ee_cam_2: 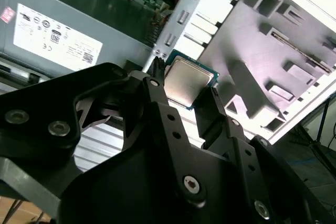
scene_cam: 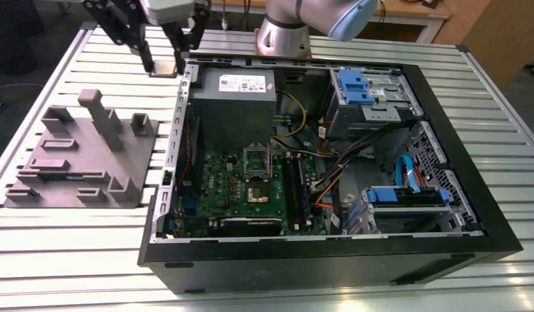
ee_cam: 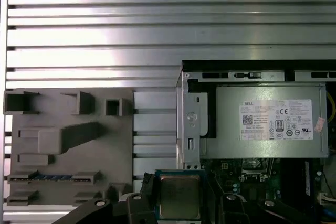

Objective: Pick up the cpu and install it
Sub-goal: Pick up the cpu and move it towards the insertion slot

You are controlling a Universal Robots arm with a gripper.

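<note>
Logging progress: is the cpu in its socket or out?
Out. The gripper clamps the cpu beside the case, away from the motherboard.

Exterior view looks down; wrist views share cpu (ee_cam_2: 186, 80).

I count one cpu (ee_cam_2: 185, 81), one open computer case (scene_cam: 336, 258), one power supply (scene_cam: 236, 110), one grey fixture block (scene_cam: 80, 159), and two black fingers (ee_cam_2: 160, 108).

Beneath my gripper (scene_cam: 165, 65) lies a silver ribbed aluminium table (scene_cam: 76, 260) of long parallel slats, with pale glare along the ones closest to the tool. Off the table edge nearest the gripper the dark floor (scene_cam: 0, 123) shows. Beyond the tool stand a light wooden desk (scene_cam: 406, 10) and a brown wooden panel (scene_cam: 501, 32).
</note>
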